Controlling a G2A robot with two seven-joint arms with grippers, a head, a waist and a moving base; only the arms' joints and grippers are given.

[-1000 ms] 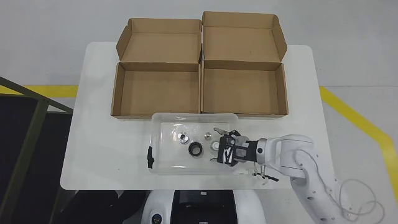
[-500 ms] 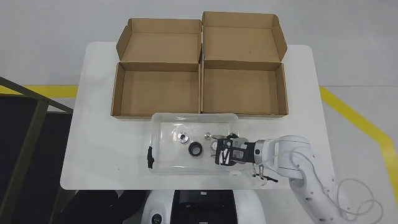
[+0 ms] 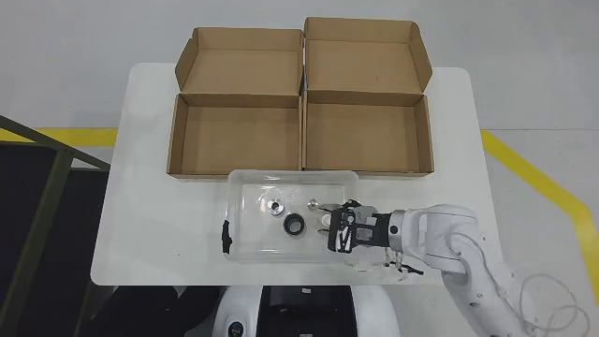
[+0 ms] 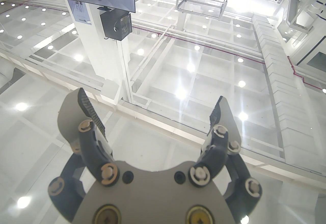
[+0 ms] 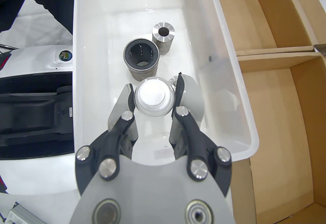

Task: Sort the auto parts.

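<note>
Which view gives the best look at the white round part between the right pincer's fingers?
The right wrist view: the white round part sits close up, the right pincer closed on its sides, over the clear bin. The top view gives it tiny, mostly under that pincer. The left wrist view faces the ceiling.

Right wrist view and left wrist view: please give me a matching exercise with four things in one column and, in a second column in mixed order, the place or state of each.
Things
1. white round part
2. large sleeve
3. small metal cylinder
4. left gripper

Places or states
A. stands in the plastic bin, dark inside
B. open, holding nothing
C. gripped between the fingers of the right gripper
D. stands in the plastic bin, silver top with a narrow hole

Pairs: 1-C, 2-A, 3-D, 4-B
</note>
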